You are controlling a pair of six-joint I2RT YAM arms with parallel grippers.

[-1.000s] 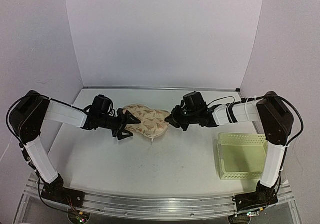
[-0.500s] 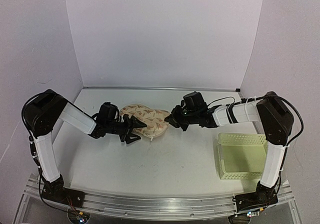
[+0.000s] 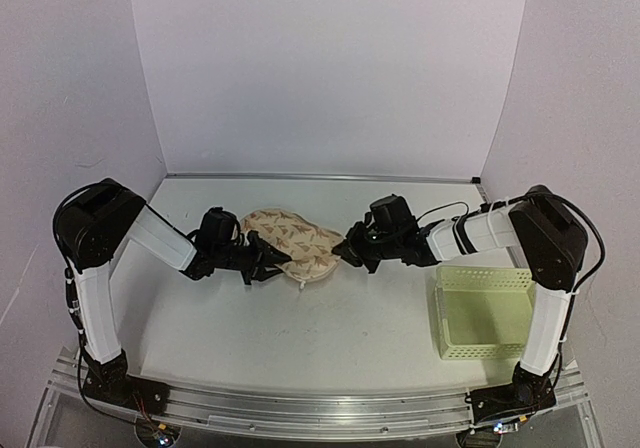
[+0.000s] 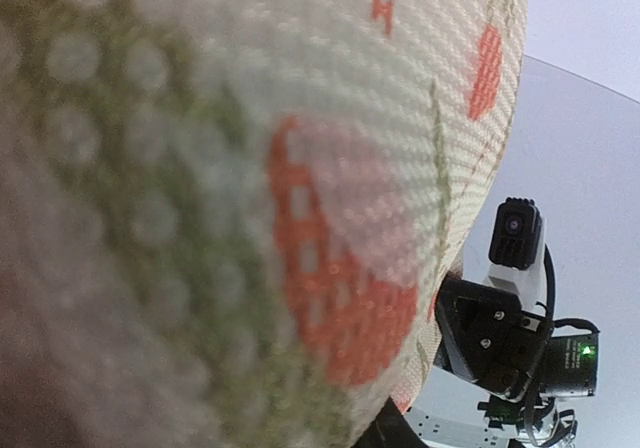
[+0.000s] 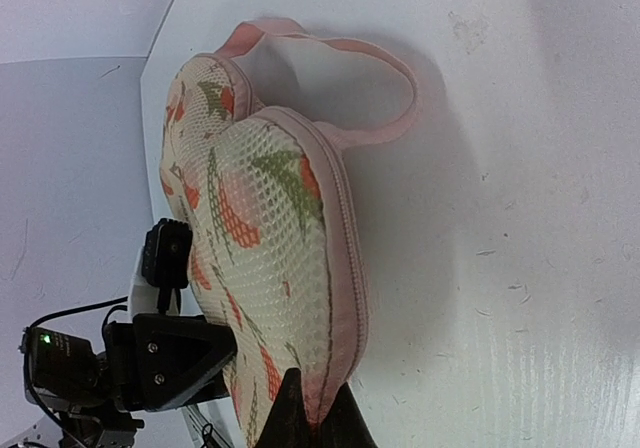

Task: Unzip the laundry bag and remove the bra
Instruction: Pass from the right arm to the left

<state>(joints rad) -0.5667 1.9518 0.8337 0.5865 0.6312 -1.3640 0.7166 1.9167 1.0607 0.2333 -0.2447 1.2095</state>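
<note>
The laundry bag (image 3: 292,239), beige mesh with reddish leaf print, bulges up at mid-table, its right end held off the table. My right gripper (image 3: 346,251) is shut on its right end; in the right wrist view the fingertips (image 5: 292,408) pinch the pink zip edge (image 5: 350,258). My left gripper (image 3: 276,261) sits at the bag's near left edge with its fingers drawn together on the fabric. The bag's mesh (image 4: 250,198) fills the left wrist view and hides those jaws. The zip looks shut. The bra is hidden.
A pale yellow-green lattice basket (image 3: 485,310) stands at the right, near the right arm's elbow. A pink loop (image 5: 375,78) sticks out from the bag's far end. White walls close off the back and both sides.
My left arm has pushed in under the bag's near left edge, and its jaws have gone from wide open to nearly together. The right gripper kept its pinch, shifting slightly nearer.
</note>
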